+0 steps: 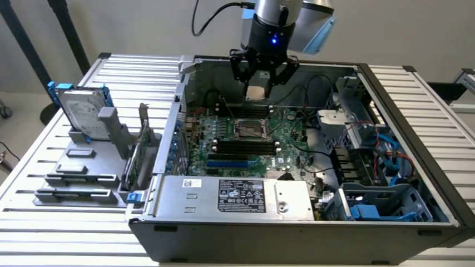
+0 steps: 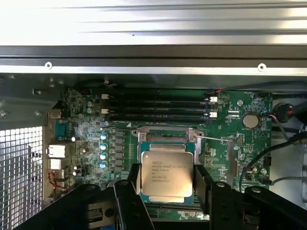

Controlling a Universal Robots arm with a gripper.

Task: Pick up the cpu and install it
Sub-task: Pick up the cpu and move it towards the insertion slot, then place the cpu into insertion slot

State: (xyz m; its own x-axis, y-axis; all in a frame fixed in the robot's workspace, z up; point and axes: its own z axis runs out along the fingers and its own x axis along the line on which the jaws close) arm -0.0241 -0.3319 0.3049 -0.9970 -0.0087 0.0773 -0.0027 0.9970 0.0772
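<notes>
You're working in a robotics lab set up as a computer-assembly bench. A desktop computer case [image 1: 297, 236] lies open on its side on a slatted aluminium tabletop [image 1: 59, 245], with its green motherboard [image 1: 245, 150], memory slots and loose cabling laid bare. Beside it, at the exterior view's left, a grey parts fixture [image 1: 82, 172] props a hard drive [image 1: 80, 114] upright in a blue frame. A robot arm [image 1: 271, 19] with a trailing black cable hangs over the case, its gripper [image 1: 257, 88] carrying the cpu [image 2: 167, 178] between the jaws. Behind it you have a plain pale wall [image 1: 133, 28] and black stand poles [image 1: 26, 41].
</notes>
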